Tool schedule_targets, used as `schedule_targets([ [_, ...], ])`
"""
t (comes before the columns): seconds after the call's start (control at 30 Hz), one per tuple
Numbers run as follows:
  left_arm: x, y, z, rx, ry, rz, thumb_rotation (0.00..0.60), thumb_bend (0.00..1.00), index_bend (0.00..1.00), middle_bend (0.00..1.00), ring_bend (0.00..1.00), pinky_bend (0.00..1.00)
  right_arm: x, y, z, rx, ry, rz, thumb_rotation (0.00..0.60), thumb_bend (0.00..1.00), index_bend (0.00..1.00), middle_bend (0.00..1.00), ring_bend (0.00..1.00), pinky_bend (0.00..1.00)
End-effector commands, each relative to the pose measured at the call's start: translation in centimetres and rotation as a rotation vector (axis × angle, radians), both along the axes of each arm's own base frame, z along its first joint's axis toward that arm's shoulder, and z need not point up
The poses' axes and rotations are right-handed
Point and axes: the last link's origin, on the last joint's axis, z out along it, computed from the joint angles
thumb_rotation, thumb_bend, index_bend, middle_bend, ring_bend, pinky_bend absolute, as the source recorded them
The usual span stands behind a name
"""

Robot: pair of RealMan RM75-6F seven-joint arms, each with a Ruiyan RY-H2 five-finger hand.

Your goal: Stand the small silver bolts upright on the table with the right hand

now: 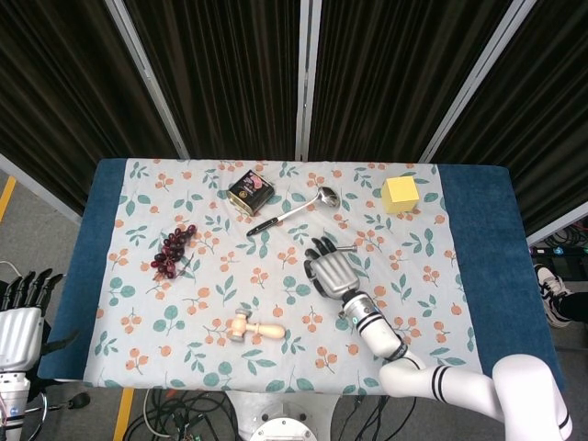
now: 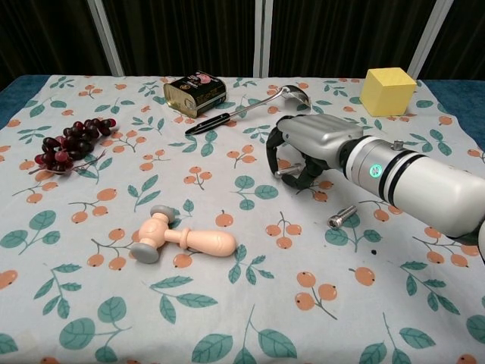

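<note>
The right hand (image 2: 303,152) pinches a bolt (image 2: 286,171); the tin (image 2: 194,93) lies sideways.

The worktop (image 1: 478,220) is blue, covered over most of its width by a white cloth (image 2: 98,303) printed with leaves and orange berries. On the cloth lie a tin (image 2: 195,92) on its side at the far edge, a ladle (image 2: 246,109) with a black handle just beside it, a yellow block (image 2: 388,91) at the far right, grapes (image 2: 70,142) at the left, a wooden mallet (image 2: 185,237) near the front, and one bolt (image 2: 342,217) lying flat right of centre.
</note>
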Motion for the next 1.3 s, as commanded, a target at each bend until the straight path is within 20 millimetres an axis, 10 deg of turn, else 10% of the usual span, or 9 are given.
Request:
schedule_targets([
  [0.03, 0.0, 0.0, 0.0, 0.0, 0.0, 0.002, 0.6, 0.0, 0.13, 0.07, 0.0, 0.0, 0.4, 0.0, 0.4, 0.032, -0.085, -0.051, 0.6, 0.37, 0.56, 0.22, 0.0, 0.0],
  [1.3, -0.1, 0.0, 0.0, -0.002, 0.004, 0.01, 0.6, 0.0, 0.13, 0.07, 0.0, 0.0, -1.9, -1.6, 2.1, 0.052, -0.327, -0.233, 0.6, 0.36, 0.5, 0.21, 0.0, 0.0],
])
